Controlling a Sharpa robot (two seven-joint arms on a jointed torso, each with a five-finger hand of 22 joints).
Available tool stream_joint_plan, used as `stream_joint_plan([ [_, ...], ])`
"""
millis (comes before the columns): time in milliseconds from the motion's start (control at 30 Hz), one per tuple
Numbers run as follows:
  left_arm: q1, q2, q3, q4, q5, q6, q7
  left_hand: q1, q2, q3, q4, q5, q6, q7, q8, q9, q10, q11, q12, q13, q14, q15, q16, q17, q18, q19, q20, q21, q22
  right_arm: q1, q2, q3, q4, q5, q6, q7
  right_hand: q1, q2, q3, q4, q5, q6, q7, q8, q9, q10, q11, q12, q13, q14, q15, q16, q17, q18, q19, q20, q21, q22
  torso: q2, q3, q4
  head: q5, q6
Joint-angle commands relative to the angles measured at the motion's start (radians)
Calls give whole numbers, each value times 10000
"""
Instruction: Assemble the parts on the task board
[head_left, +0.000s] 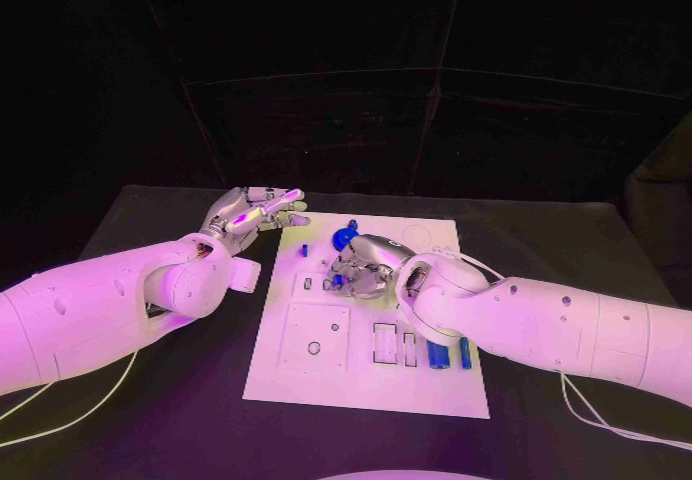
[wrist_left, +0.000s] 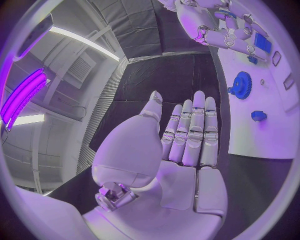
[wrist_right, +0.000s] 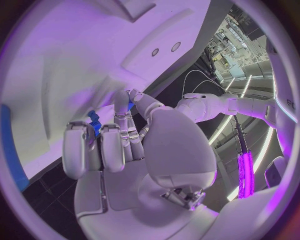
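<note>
The white task board (head_left: 361, 370) lies in the middle of the black table. My right hand (head_left: 364, 268) hovers low over its middle, fingers curled in. In the right wrist view my right hand (wrist_right: 119, 145) pinches a small blue part (wrist_right: 94, 121) between thumb and fingers, close above the board (wrist_right: 75, 60). A blue gear (head_left: 343, 237) stands on the board just beyond that hand. My left hand (head_left: 257, 212) is held up off the board's far left corner, flat and holding nothing. Its fingers (wrist_left: 190, 130) lie straight and together, with the gear (wrist_left: 240, 85) to their side.
Two blue pegs (head_left: 440, 353) lie side by side on the board's near right part, next to my right forearm. A small blue piece (head_left: 306, 248) sits on the board near its far left edge. Bare black table (head_left: 173, 420) surrounds the board.
</note>
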Motion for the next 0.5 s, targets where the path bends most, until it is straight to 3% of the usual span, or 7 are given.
stream_joint_plan([
  [33, 16, 9, 7, 10, 8, 126, 40, 1, 97, 3, -34, -15, 50, 10, -68, -3, 37, 40, -51, -12, 7, 16, -42, 11, 72, 37, 49, -57, -13, 14, 12, 5, 23, -164, -150, -152, 22, 115, -101, 2, -17, -54, -6, -39, -9, 194, -19, 1638, 1459, 583, 21, 34, 129, 39, 64, -43, 61, 369, -9, -9, -19, 13, -4],
  [233, 16, 9, 5, 10, 8, 132, 39, 1, 97, 3, -34, -15, 50, 10, -68, -3, 37, 40, -51, -12, 7, 16, -42, 11, 72, 37, 49, -57, -13, 13, 34, 5, -10, -186, -123, -218, -2, 202, -172, 3, -44, -110, 18, -42, -11, 185, 29, 3162, 2836, 608, 39, 136, 291, 24, 98, 0, 92, 439, -5, -8, -16, 21, -2],
  [500, 16, 10, 4, 8, 8, 134, 37, 1, 97, 3, -34, -15, 50, 10, -68, -3, 37, 40, -51, -12, 7, 16, -42, 11, 72, 37, 49, -57, -13, 12, 87, 5, -52, -357, -47, -448, -7, 216, -189, 2, -50, -116, 21, -41, -11, 224, 35, 3446, 3081, 613, 45, 157, 325, 18, 113, 7, 106, 469, -7, -10, -24, 38, -8],
])
